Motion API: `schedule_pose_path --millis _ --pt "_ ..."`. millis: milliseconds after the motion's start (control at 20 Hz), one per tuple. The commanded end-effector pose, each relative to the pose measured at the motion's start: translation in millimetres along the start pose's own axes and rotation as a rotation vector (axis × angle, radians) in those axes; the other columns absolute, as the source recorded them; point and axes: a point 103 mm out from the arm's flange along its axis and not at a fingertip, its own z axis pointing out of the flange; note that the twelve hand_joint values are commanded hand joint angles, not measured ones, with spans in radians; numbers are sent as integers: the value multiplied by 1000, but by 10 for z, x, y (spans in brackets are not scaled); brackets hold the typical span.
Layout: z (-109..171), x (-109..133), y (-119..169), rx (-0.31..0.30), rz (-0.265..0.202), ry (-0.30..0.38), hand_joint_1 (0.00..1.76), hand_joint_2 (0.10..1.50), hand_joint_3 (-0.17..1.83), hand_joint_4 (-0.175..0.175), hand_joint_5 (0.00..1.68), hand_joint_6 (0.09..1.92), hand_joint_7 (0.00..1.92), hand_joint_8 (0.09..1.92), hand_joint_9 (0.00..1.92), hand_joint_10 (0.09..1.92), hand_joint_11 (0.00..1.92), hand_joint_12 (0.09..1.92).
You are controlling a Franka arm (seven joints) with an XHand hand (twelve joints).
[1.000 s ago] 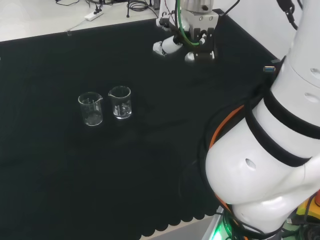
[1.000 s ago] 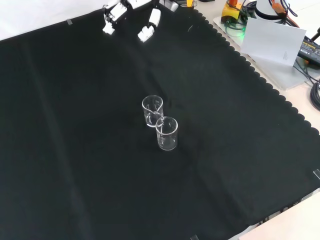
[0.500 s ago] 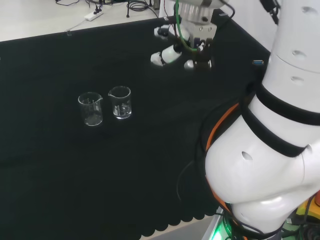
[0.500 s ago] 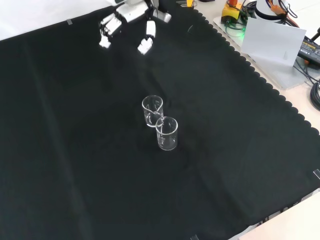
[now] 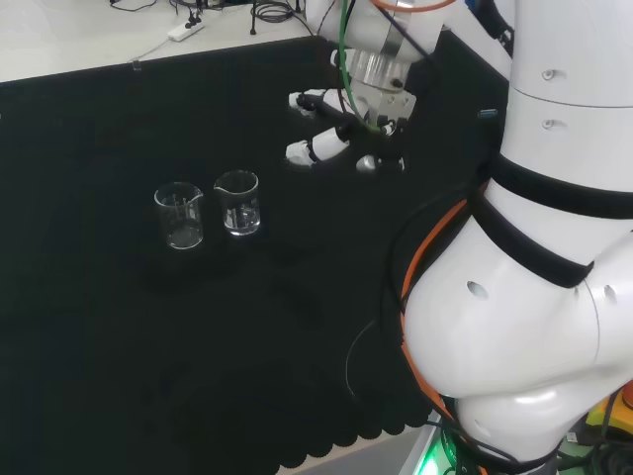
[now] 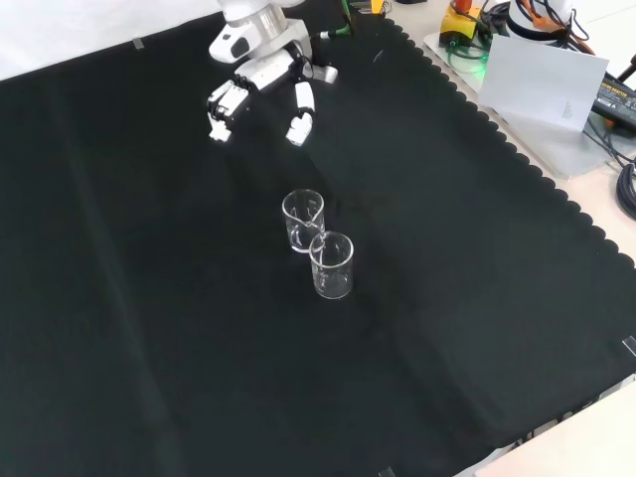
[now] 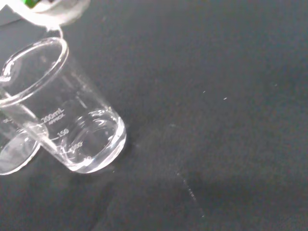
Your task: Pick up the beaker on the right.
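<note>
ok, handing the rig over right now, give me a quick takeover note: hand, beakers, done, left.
Hand: open, fingers spread, holding nothing, above the cloth short of the beakers.
Beakers: two clear ones, upright, close together mid-cloth. In the head view the target is the right beaker, nearer the hand; the left beaker stands beside it. In the front view the target is the upper one.
Done: only the approach is under way; neither beaker is touched.
Left: reach the right beaker, close round it, lift without knocking its neighbour.

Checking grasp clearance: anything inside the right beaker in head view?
The right beaker holds a little clear liquid at the bottom; black cloth shows through it. The hand hovers apart.
</note>
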Motion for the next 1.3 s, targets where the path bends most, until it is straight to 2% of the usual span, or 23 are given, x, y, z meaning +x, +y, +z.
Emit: schedule_pose_path --millis 50,250,400,550,800,1000,1300 --pt "214 -3 26 10 -41 33 680 556 523 -41 197 87 199 629 296 664 0 1168" --pt "347 10 14 28 -81 89 673 557 513 -42 203 87 243 646 330 671 0 1169" --pt "424 60 21 51 -106 97 683 569 488 -42 212 87 276 651 339 644 0 1173" --pt "520 103 20 36 -130 121 705 573 482 -41 211 87 262 643 334 635 0 1176" --pt "730 143 79 115 -154 188 748 573 475 -27 202 87 214 625 291 617 0 1119" --pt "838 173 96 105 -163 211 764 573 468 -17 190 87 180 615 249 609 0 1050" --pt "958 242 126 82 -189 249 779 578 469 -25 221 87 247 638 307 627 0 1060"
